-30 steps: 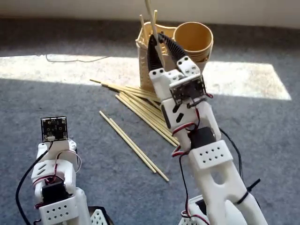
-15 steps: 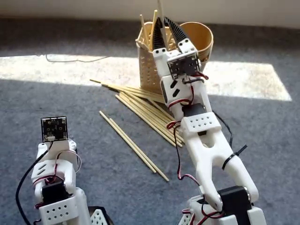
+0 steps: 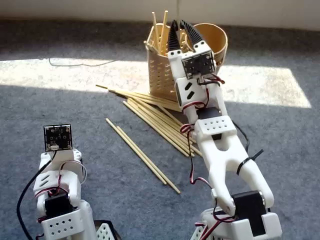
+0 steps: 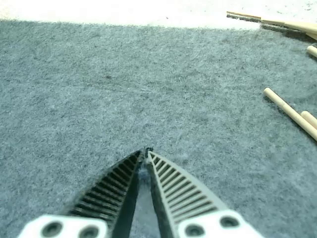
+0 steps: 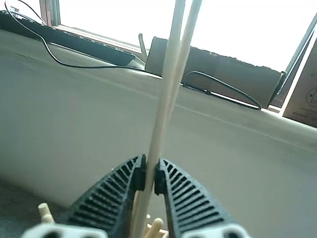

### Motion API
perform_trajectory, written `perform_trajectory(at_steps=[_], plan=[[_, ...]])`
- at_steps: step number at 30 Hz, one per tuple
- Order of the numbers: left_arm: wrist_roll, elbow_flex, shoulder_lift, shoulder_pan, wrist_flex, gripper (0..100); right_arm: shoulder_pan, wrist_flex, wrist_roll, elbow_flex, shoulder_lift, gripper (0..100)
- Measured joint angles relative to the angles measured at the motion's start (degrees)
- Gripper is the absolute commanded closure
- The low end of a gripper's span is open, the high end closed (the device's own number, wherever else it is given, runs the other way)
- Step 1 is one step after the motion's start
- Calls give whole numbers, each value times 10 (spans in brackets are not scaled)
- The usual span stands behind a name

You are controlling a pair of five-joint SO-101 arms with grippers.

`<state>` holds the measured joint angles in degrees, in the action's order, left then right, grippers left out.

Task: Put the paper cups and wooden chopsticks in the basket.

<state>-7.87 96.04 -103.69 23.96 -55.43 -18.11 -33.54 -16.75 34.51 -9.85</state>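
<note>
Two chopsticks (image 5: 168,74) are standing upright over the basket (image 3: 159,75) near the carpet's (image 3: 75,150) far edge. The right fingers (image 5: 119,191) are clenching them low.

Risk: if they are tilting at release, they may tip over the rim onto the loose pile (image 3: 155,117).

The left fingers (image 4: 173,183) are pressing together, holding nothing.

The right arm's black ribbed claw (image 3: 181,31) stood over the pale perforated basket (image 3: 159,75), clamped on upright pale wooden chopsticks (image 3: 177,11). A tan paper cup (image 3: 212,40) sat at the basket's far side. Loose wooden chopsticks (image 3: 155,116) lay fanned on the grey carpeted counter (image 3: 100,190) beside the basket.
</note>
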Motion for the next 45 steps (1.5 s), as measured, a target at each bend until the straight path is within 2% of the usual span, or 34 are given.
perform_trajectory(at_steps=[6, 17, 23, 32, 36, 40, 45], plan=[[0, 0, 0, 0, 0, 992, 29, 0, 87, 7, 4, 990], [0, 0, 0, 0, 0, 992, 29, 0, 52, 37, 4, 987], [0, 0, 0, 0, 0, 992, 29, 0, 52, 37, 4, 875], [0, 0, 0, 0, 0, 992, 31, 0, 51, 37, 4, 875], [0, 0, 0, 0, 0, 992, 31, 3, 51, 45, -27, 936], [0, 0, 0, 0, 0, 992, 22, 49, 51, 54, -80, 991], [0, 0, 0, 0, 0, 992, -4, 108, 51, 54, -128, 993]])
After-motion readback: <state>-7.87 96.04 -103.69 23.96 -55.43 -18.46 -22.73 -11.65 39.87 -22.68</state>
